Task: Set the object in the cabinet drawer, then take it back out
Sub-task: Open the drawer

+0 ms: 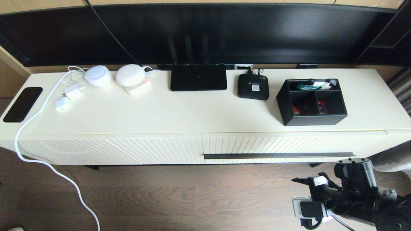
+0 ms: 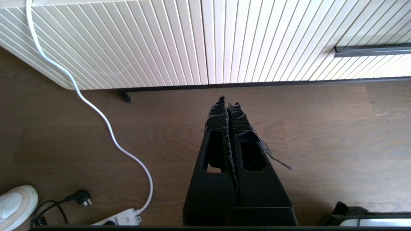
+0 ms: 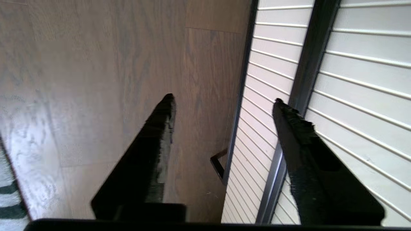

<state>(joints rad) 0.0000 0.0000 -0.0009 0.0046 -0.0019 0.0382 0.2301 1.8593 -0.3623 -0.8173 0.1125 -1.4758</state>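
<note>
Wood floor fronts the cream cabinet; box sits above the closed drawer. Right pincer gapes empty by the handle; left pincer is closed, empty.

Soft, even daylight is cast over the cream cabinet top, with only faint shadows. A pale glare patch is seen on the wooden floor in the right wrist view. Straight edges are bowed toward the head view's borders.

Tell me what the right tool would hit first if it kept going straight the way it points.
Probably the cabinet drawer front: the open right tool points along it, one finger near the handle bar. Depth is unclear; the other finger faces only floor.
</note>
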